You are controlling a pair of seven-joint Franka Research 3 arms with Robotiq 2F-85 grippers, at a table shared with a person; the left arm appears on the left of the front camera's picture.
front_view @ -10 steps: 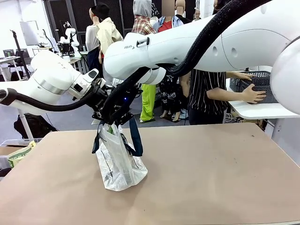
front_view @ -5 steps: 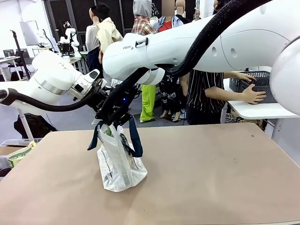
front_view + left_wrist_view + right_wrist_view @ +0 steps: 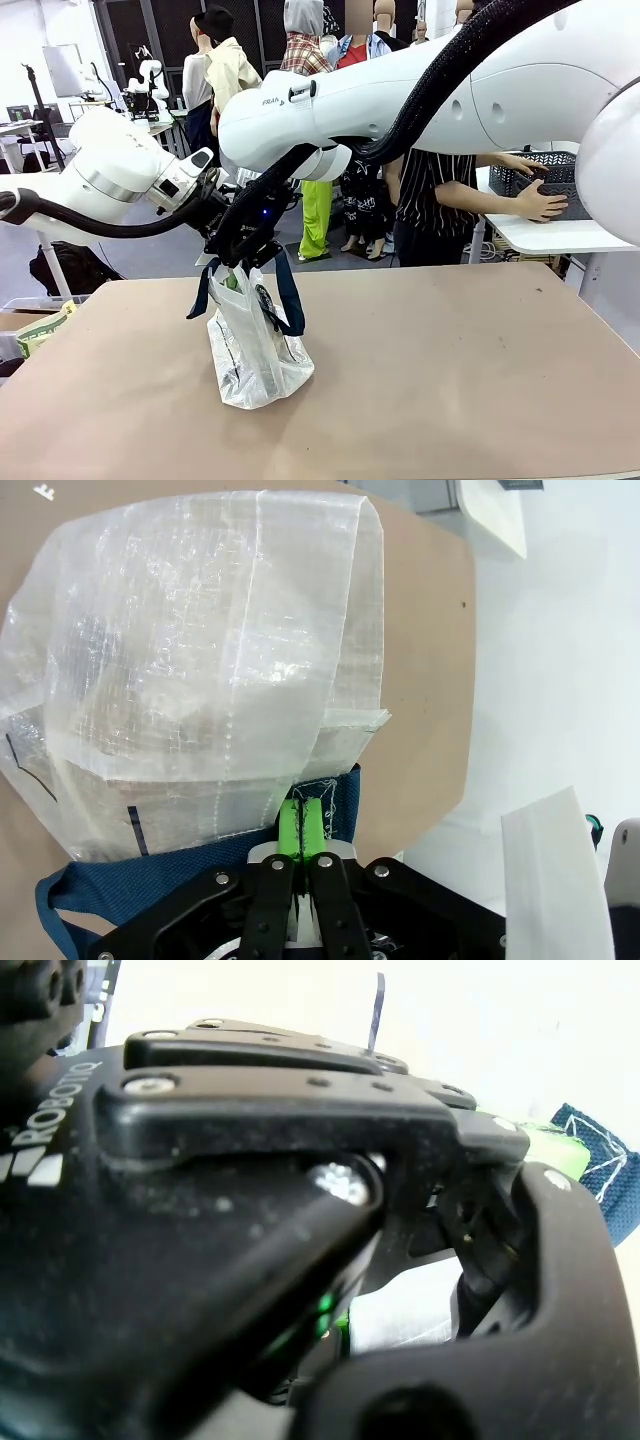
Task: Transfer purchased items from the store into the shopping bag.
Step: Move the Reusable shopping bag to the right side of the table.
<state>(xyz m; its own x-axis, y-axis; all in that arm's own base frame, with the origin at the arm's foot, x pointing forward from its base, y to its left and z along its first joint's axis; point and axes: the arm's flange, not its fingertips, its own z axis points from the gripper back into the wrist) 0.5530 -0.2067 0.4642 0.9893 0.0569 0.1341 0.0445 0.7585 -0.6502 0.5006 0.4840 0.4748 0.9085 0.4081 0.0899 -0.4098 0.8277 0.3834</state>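
Now both hands are at the mouth of the shopping bag [image 3: 256,355], which stands on the desk [image 3: 450,370] just below them: the left hand [image 3: 300,825] is clenched on the bag's rim by a navy strap handle [image 3: 150,905], and the right hand [image 3: 238,262], jaws closed, looks pinched on the opposite edge, though its grip is hidden. Thin, soft and floppy, that bag should weigh almost nothing and sag unless held at rim or straps. Well beyond the hands, a mannequin's hand [image 3: 541,201] rests on a dark lattice basket [image 3: 560,185]; the right arm crowds the opening.
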